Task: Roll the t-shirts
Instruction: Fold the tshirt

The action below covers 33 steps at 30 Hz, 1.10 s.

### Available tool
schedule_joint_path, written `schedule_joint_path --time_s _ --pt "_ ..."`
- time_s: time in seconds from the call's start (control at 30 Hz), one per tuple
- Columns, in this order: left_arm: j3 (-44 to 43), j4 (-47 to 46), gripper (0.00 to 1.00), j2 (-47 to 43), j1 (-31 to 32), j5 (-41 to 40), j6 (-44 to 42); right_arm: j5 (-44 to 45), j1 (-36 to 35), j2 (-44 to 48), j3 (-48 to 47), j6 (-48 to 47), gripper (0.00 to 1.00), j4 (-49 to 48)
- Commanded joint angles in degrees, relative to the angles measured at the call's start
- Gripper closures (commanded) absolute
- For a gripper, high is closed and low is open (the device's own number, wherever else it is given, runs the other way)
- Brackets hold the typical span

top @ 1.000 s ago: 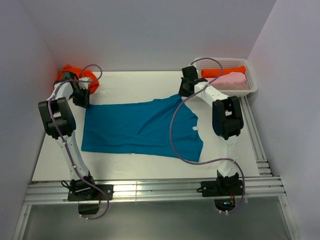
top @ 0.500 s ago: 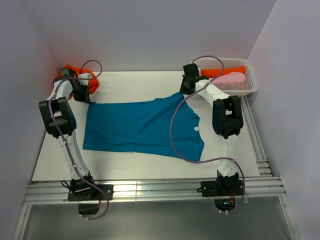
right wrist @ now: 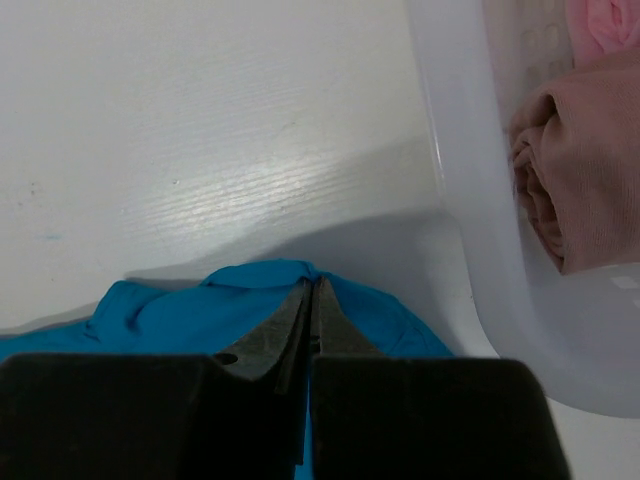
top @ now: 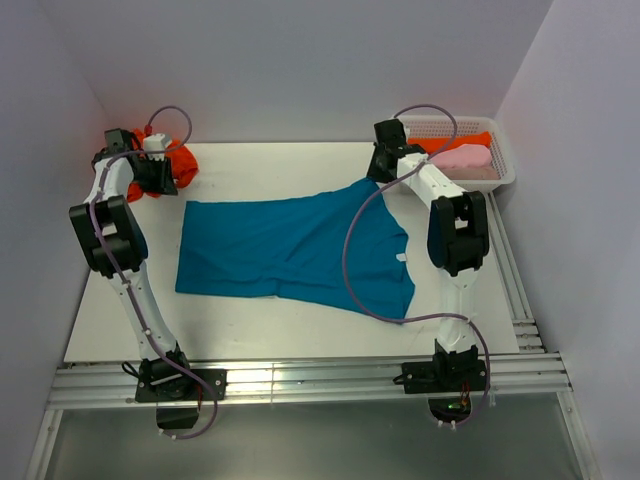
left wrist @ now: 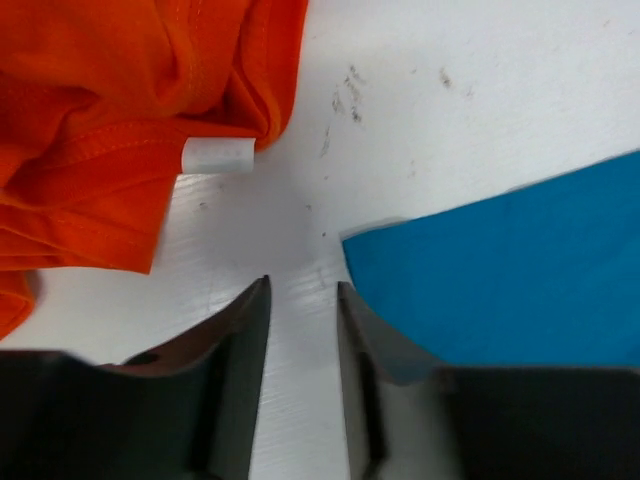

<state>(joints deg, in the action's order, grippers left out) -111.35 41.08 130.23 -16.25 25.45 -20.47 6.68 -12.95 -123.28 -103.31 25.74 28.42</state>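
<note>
One teal t-shirt point(top: 290, 250), right tool point(right wrist: 312, 285) tight on it; left tool point(left wrist: 300, 292) apart.

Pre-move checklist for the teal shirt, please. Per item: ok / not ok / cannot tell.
1. Right gripper clamped on the teal t-shirt at its far edge: ok.
2. Left gripper holding the teal corner: not ok. Its jaws are apart and empty, and the corner lies just beside them on the table.
3. Loose orange t-shirt clear of the left jaws: ok, apart from them.
4. Teal t-shirt spread flat: ok, apart from a bunch at the right grip.
5. Right gripper clear of the basket: cannot tell, the wall is very close.
</note>
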Motion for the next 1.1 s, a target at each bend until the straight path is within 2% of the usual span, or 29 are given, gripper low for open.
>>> schedule_joint_path --time_s 0.0,0.07,0.17,0.6,0.73,0.8,0.83,0.9,1.07 --pt "-2.03 1.02 0.59 0.99 0.17 4.95 -0.36 1.59 0.73 -1.35 -2.78 0.28 1.0 0.05" --pt "-0.01 -0.38 0.53 0.64 0.6 4.35 -0.1 1.41 0.73 -1.17 -2.17 0.28 1.0 -0.39" --pt "2.18 -1.7 0.51 0.46 1.57 3.82 -0.1 1.23 0.73 -1.08 -1.46 0.37 1.0 -0.74" --pt "2.54 -2.67 0.51 3.36 4.12 1.97 1.05 0.35 0.73 -0.91 0.3 0.54 1.0 -1.88" --pt "2.72 -2.32 0.59 3.45 4.21 1.62 0.78 0.44 0.73 -0.64 0.56 0.28 1.0 -1.79" --pt "2.37 -1.8 0.74 3.45 4.21 1.53 0.78 0.62 0.73 -0.47 0.65 0.28 1.0 -1.71" --pt "2.19 -1.79 0.87 3.45 4.21 1.36 0.61 0.7 0.73 -0.38 0.74 0.28 1.0 -1.71" --pt "1.75 -1.79 0.99 3.1 4.12 1.35 0.52 0.62 0.82 -0.29 0.65 0.28 1.0 -1.79" --pt "2.19 -3.72 1.0 1.17 4.03 1.53 0.43 0.88 0.73 -0.29 -0.31 -0.16 1.0 -1.71"
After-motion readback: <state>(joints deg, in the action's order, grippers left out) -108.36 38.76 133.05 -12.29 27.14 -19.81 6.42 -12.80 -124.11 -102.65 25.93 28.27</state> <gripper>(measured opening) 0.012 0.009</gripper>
